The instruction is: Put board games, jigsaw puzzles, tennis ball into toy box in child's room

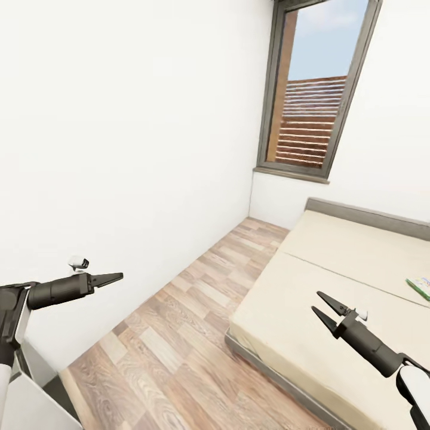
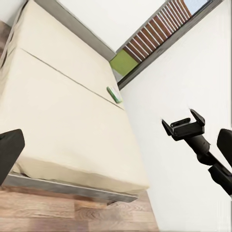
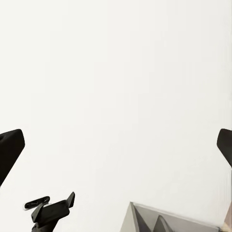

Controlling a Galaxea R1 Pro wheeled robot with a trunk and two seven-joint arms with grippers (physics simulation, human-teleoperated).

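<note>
Approaching the bed [image 1: 334,286] to collect a board game [image 1: 420,287].
Both hands empty: left hand [image 1: 113,278] pressed together, right hand [image 1: 327,308] spread. Game lies near the bed's far edge; next, move closer and reach.

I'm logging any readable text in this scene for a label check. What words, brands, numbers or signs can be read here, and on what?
None can be read.
The board game on the bed has a printed green and white lid, but it is too small and blurred to read.
The walls, window, floor and both grippers carry no lettering.
</note>
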